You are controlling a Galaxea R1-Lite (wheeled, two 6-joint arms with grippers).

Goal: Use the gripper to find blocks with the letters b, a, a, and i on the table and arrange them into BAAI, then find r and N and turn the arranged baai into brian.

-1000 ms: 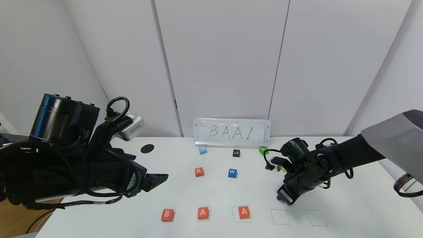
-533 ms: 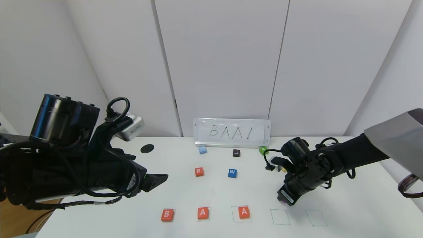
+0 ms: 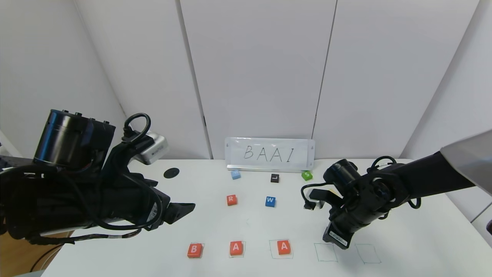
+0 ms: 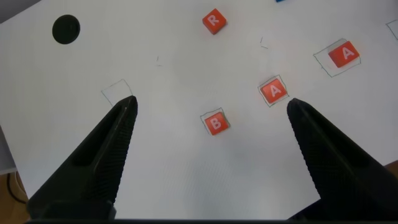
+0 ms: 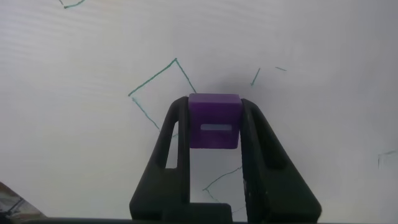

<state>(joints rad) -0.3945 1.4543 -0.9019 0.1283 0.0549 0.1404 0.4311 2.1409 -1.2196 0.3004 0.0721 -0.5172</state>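
Your right hand (image 5: 214, 134) is clamped on the purple I block (image 5: 214, 120), low over the bench (image 3: 403, 238) above the fourth green square (image 3: 326, 252), at 3 o'clock from the row. B (image 3: 194, 250), A (image 3: 236, 248) and A (image 3: 283, 247) sit in their squares. R (image 3: 231, 199) lies at 12 o'clock from them. Your left hand (image 4: 211, 115) hangs wide open, holding nothing, above B.

white table (image 3: 403, 238), B block (image 3: 194, 250), R block (image 3: 231, 199)
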